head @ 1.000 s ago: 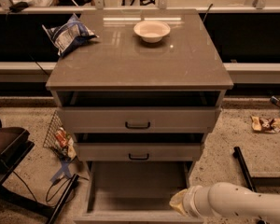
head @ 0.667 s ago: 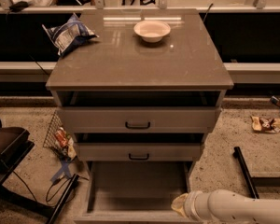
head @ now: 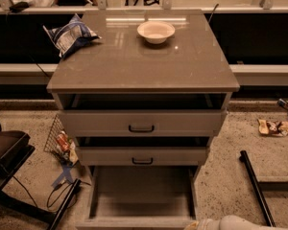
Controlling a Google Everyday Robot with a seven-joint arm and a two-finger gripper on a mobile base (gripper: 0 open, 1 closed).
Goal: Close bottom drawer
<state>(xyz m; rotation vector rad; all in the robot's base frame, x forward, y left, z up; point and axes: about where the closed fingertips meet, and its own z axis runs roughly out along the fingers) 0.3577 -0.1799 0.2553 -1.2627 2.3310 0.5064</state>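
Looks like a robot test lab, not a home: lone drawer cabinet [head: 134, 61] on a speckled floor [head: 230, 186], loose cables [head: 52, 202] lower left, long benches [head: 266, 73] behind, litter [head: 276, 126] at right edge. Gripper [head: 194, 225] at bottom edge, by the bottom drawer's [head: 142, 198] front right corner.

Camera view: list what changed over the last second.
The gripper sank lower, by the right front corner of the bottom drawer, and now barely shows at the picture's bottom edge. The drawer stayed open; the bowl and chip bag did not move.
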